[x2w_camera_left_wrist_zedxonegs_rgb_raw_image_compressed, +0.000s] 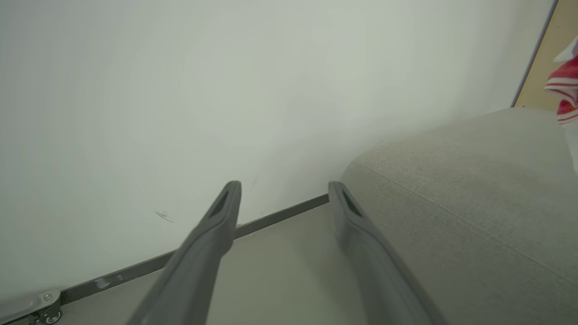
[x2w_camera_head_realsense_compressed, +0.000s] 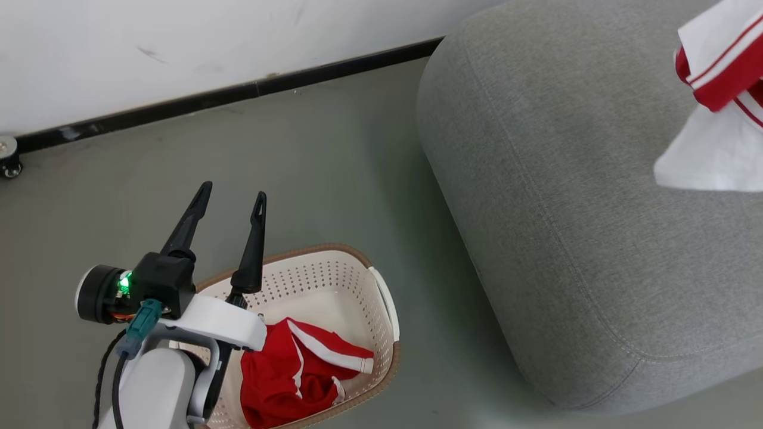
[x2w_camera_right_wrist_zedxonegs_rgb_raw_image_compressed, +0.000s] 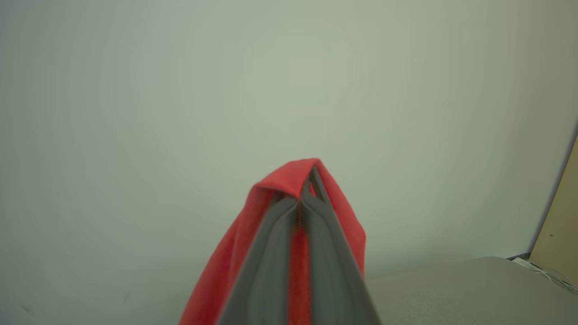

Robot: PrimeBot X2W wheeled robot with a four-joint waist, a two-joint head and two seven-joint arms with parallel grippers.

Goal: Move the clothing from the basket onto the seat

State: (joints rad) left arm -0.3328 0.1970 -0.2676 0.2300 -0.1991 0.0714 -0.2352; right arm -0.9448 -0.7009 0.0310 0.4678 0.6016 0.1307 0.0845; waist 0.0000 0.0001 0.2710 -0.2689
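Observation:
One red garment with white stripes [x2w_camera_head_realsense_compressed: 304,369] lies crumpled in the cream perforated basket [x2w_camera_head_realsense_compressed: 334,274] on the floor at the lower left. My left gripper [x2w_camera_head_realsense_compressed: 231,205] hovers open above the basket's far rim, fingers spread and empty; in the left wrist view the left gripper [x2w_camera_left_wrist_zedxonegs_rgb_raw_image_compressed: 284,189] points toward the wall and the grey seat [x2w_camera_left_wrist_zedxonegs_rgb_raw_image_compressed: 474,194]. A second red and white garment [x2w_camera_head_realsense_compressed: 718,101] hangs above the grey seat [x2w_camera_head_realsense_compressed: 584,208] at the upper right. My right gripper [x2w_camera_right_wrist_zedxonegs_rgb_raw_image_compressed: 307,180] is shut on this red cloth [x2w_camera_right_wrist_zedxonegs_rgb_raw_image_compressed: 280,180], which drapes over its fingers.
A white wall with a dark baseboard [x2w_camera_head_realsense_compressed: 226,95] runs along the back. A small caster wheel [x2w_camera_head_realsense_compressed: 9,158] sits at the far left by the wall. Grey floor [x2w_camera_head_realsense_compressed: 334,173] separates the basket from the seat.

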